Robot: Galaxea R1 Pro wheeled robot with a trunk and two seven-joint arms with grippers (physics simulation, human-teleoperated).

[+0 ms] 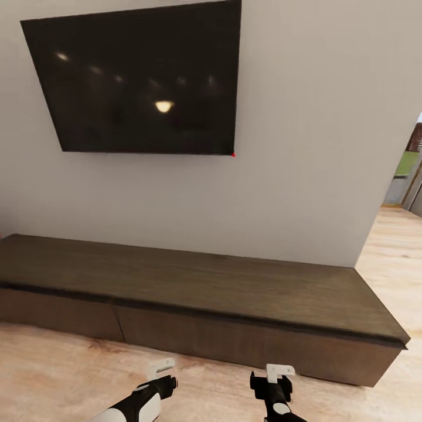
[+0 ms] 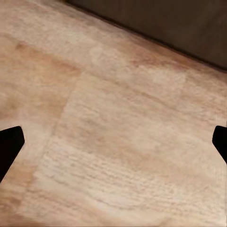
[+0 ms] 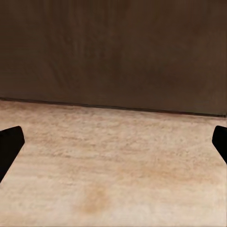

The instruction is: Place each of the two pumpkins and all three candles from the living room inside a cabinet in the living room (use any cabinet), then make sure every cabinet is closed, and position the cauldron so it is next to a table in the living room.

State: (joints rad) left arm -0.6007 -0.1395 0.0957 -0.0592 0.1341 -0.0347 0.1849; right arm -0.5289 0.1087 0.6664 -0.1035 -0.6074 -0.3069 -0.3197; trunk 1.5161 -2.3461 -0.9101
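Dark-brown cabinet (image 1: 234, 293) with drawer fronts flush, both empty claws, left (image 1: 159, 370) and right (image 1: 280, 373), spread wide.

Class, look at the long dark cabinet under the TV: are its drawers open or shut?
Shut. The cabinet's drawer fronts sit flush along its face, with just a thin seam between them and no pale interior showing.

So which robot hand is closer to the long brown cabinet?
The right. The right gripper hovers just before the cabinet front; the left gripper hangs slightly farther back over the floor.
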